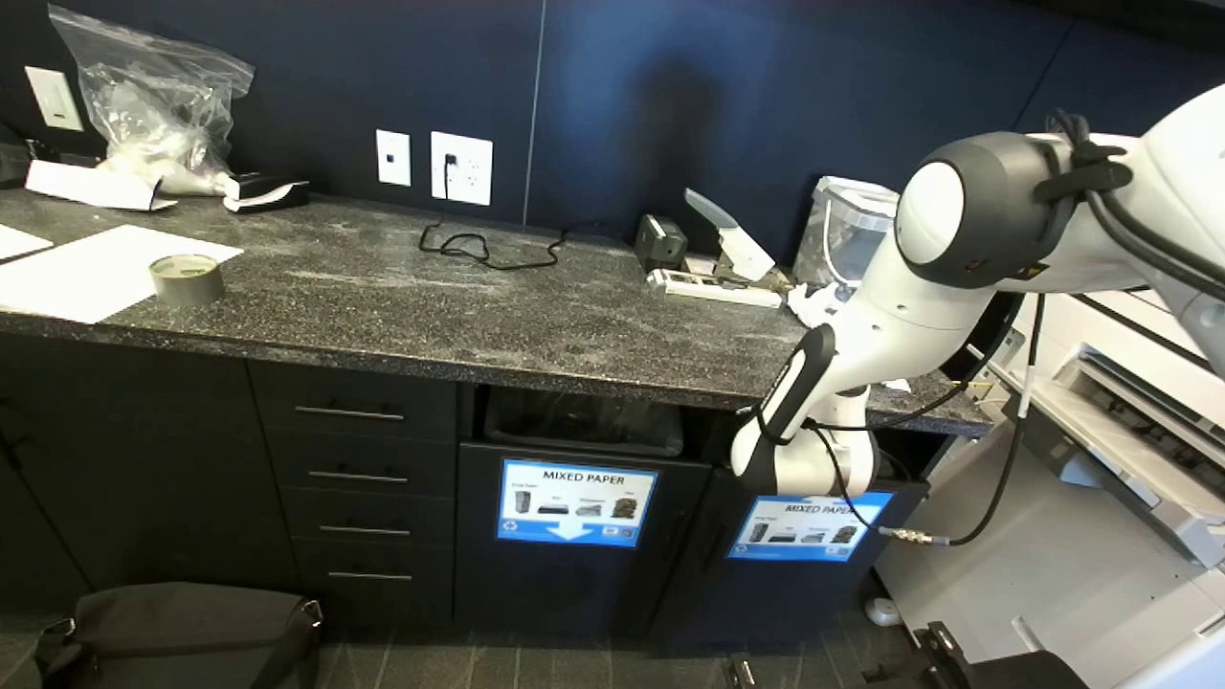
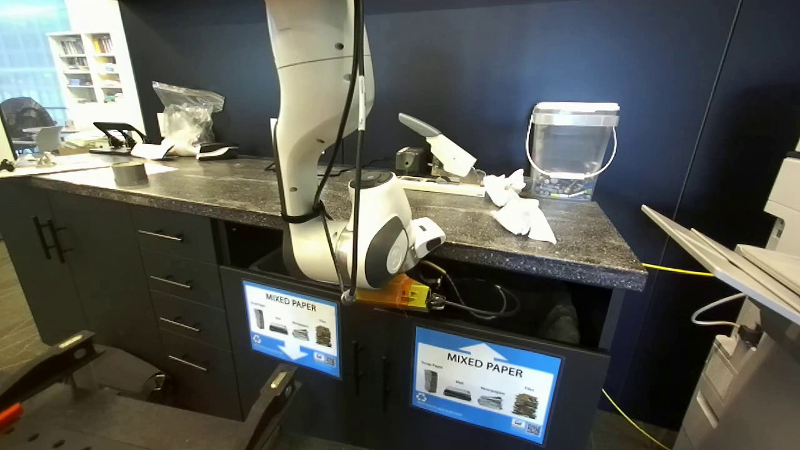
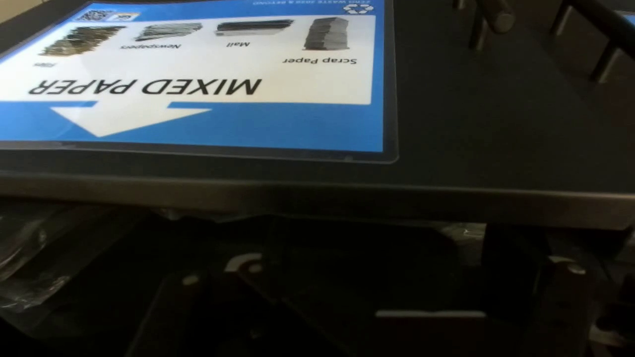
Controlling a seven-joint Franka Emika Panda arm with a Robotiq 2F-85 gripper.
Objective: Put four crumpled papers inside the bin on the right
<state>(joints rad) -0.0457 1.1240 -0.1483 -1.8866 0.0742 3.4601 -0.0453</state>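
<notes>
My gripper [image 3: 379, 275] hangs at the top of the right-hand mixed-paper bin [image 2: 578, 381], lower right of an exterior view, its fingers [image 3: 563, 297] spread wide with nothing visible between them. Right of centre there, a lower crumpled paper [image 2: 525, 219] and an upper crumpled paper [image 2: 504, 186] lie on the countertop [image 2: 584, 240]; I expect them light, soft and springy, so I'd pinch a thick middle ridge, not a thin corner that could tear.

A navy wall [image 1: 335, 86] rises behind a speckled countertop [image 1: 478, 316]; beneath the countertop are black drawers [image 1: 373, 502] and dark flooring [image 1: 565, 667]. Beyond its far end in an exterior view, a white bookcase [image 2: 89, 69] (well filled) stands near a bright, bluish window [image 2: 31, 37].
</notes>
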